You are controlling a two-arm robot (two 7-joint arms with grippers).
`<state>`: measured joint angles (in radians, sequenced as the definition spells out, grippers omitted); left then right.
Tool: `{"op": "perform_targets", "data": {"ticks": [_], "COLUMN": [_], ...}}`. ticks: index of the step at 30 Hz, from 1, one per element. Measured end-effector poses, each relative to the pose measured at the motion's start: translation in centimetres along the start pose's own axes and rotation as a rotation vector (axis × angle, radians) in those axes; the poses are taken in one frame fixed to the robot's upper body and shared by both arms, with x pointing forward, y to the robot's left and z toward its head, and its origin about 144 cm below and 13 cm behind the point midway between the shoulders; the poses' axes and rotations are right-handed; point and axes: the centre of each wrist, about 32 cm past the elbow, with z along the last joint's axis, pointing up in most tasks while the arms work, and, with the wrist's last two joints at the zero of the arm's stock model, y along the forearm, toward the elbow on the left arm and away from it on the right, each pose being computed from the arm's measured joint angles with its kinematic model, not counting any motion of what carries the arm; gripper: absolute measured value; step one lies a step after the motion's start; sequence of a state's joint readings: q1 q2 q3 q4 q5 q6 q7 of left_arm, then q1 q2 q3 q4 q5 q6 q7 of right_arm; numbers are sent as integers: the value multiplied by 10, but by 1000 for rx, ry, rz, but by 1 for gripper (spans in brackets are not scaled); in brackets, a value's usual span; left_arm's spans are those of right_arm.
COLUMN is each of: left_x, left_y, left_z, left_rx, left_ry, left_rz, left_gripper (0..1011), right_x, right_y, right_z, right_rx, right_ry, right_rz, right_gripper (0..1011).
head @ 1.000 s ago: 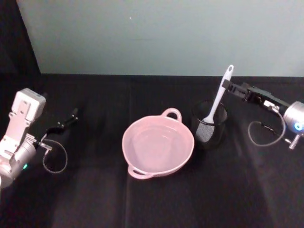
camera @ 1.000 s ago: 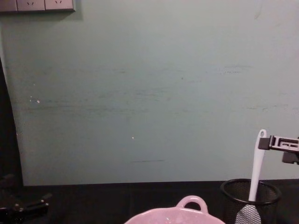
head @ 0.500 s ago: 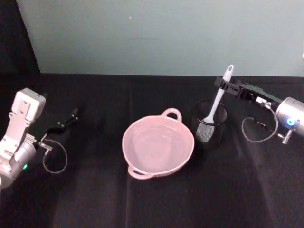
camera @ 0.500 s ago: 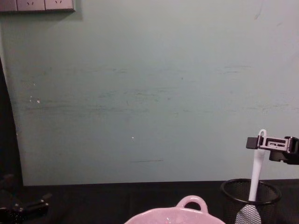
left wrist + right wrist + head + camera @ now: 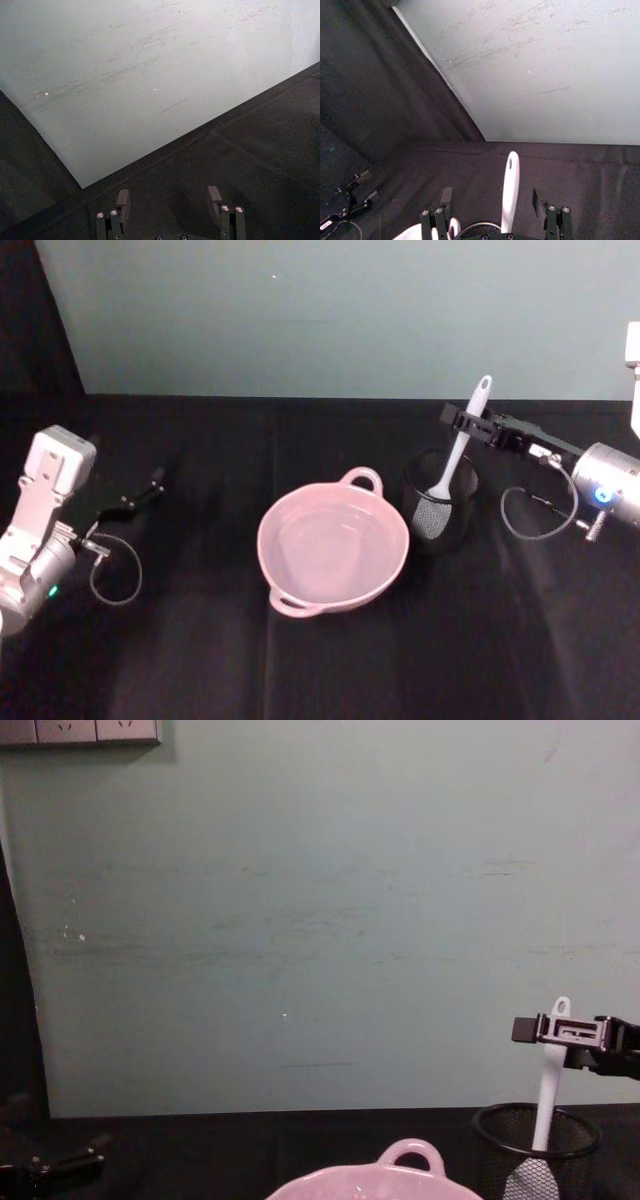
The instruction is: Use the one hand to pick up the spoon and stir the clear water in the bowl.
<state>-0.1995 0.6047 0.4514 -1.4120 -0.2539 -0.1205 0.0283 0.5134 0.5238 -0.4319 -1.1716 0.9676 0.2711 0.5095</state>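
From my seat the right gripper [image 5: 464, 422] is out over the far right of the black table [image 5: 200, 640], held level at the upper part of the spoon [image 5: 463, 440] handle, just under the hole at its tip. In the right wrist view the gripper [image 5: 491, 196] has its fingers [image 5: 446, 197] spread wide, and the white spoon [image 5: 510, 192] handle rises in the gap between them, nearer one finger than the other and touching neither as far as I can see, so it has hold of nothing. The chest view shows the same from the side: the gripper [image 5: 548, 1030] crosses the spoon [image 5: 547, 1085] high on the handle. The spoon stands tilted in the black mesh cup [image 5: 445, 528], its flat head down inside the cup and its handle leaning up and away toward the wall. The cup [image 5: 483, 1128] sits just to the right of the pink bowl [image 5: 270, 525], near it, though I cannot tell whether they touch. The bowl sits in the middle of the table with clear water in it and one loop handle facing the wall. The left gripper [image 5: 140, 498] is parked low at the table's left edge, well away from the bowl. The left wrist view shows that gripper [image 5: 168, 197] with its fingers apart and nothing between them.
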Motion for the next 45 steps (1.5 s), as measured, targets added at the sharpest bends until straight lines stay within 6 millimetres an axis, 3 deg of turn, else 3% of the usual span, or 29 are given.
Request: {"op": "perform_targets", "data": {"ticks": [9, 20, 37, 40, 45], "left_x": [0, 0, 0, 0, 0], "left_y": [0, 0, 0, 0, 0], "left_z": [0, 0, 0, 0, 0], "left_rx": [0, 0, 0, 0, 0], "left_ry": [0, 0, 0, 0, 0], "left_rz": [0, 0, 0, 0, 0], "left_gripper": [1011, 1011, 1011, 1011, 1011], "right_x": [0, -1, -1, -1, -1], "right_y": [-1, -1, -1, -1, -1], "right_z": [0, 1, 1, 1, 1], "right_rx": [2, 2, 3, 3, 3], "right_ry": [-1, -2, -3, -2, -3], "right_rz": [-3, -5, -9, -9, -9], "right_gripper": [999, 734, 170, 112, 112]}}
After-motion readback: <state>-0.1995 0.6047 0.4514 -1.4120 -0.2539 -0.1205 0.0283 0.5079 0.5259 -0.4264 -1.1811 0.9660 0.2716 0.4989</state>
